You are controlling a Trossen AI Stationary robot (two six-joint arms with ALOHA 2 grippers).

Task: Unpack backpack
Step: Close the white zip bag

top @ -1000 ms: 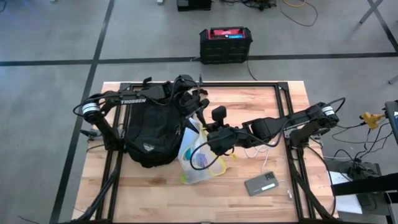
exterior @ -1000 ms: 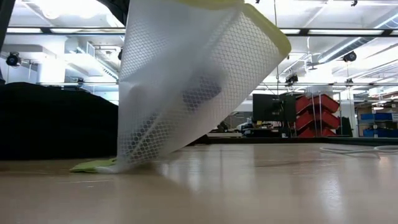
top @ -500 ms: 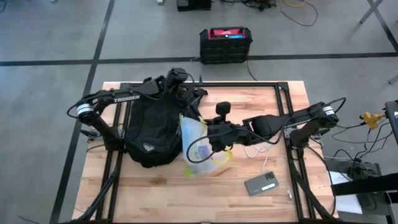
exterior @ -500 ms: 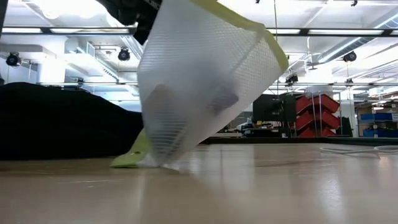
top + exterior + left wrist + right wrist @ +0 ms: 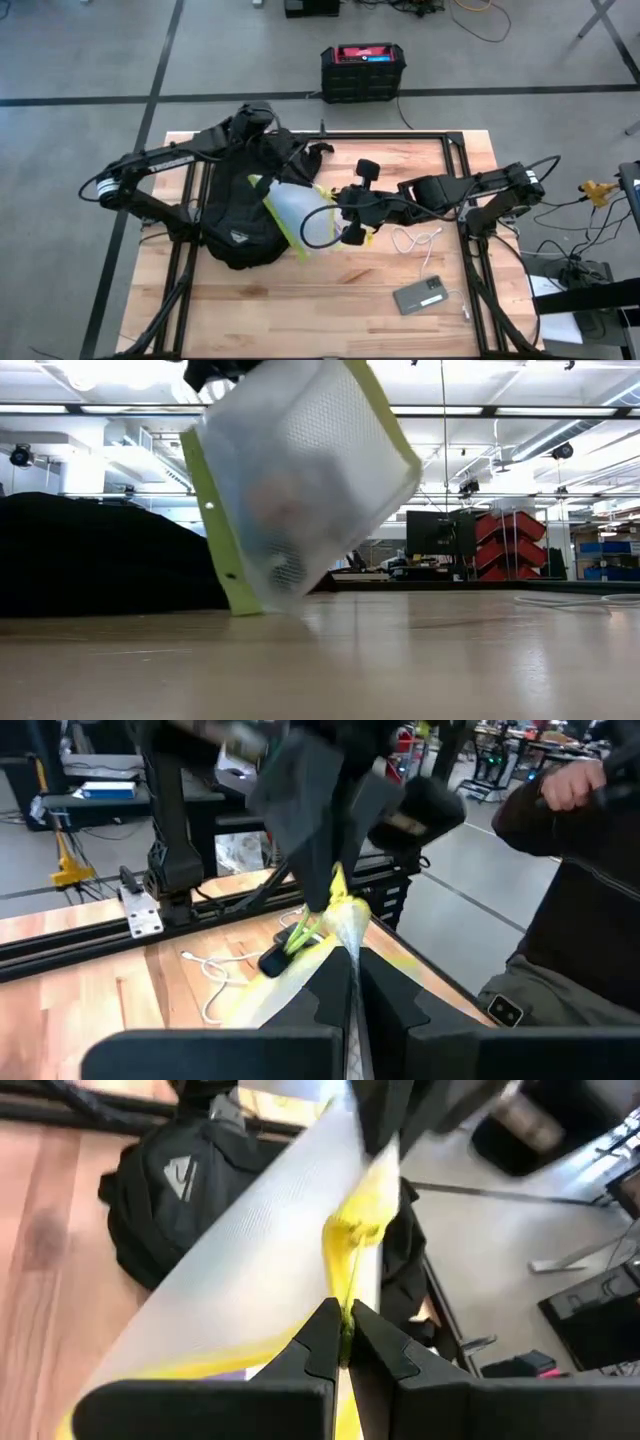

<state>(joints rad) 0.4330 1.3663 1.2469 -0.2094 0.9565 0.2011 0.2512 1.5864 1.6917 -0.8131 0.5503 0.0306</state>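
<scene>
Backpack (image 5: pixel 240 205) lies on the left part of the wooden table (image 5: pixel 420 320), its pale logo toward the near edge and its straps bunched at the far end. The right gripper (image 5: pixel 340 222) reaches in from the right and has its fingers (image 5: pixel 322 1342) clamped on the yellow edge of a translucent mesh pouch (image 5: pixel 292 212), which hangs tilted above the tabletop, just beside the backpack's right side. The left gripper (image 5: pixel 252 116) hovers over the far end of the backpack with its fingers (image 5: pixel 395 1005) together around a fold of the same pouch. A white cable (image 5: pixel 412 241) and a grey phone (image 5: pixel 420 296) lie on the table's right part, well apart from the backpack.
</scene>
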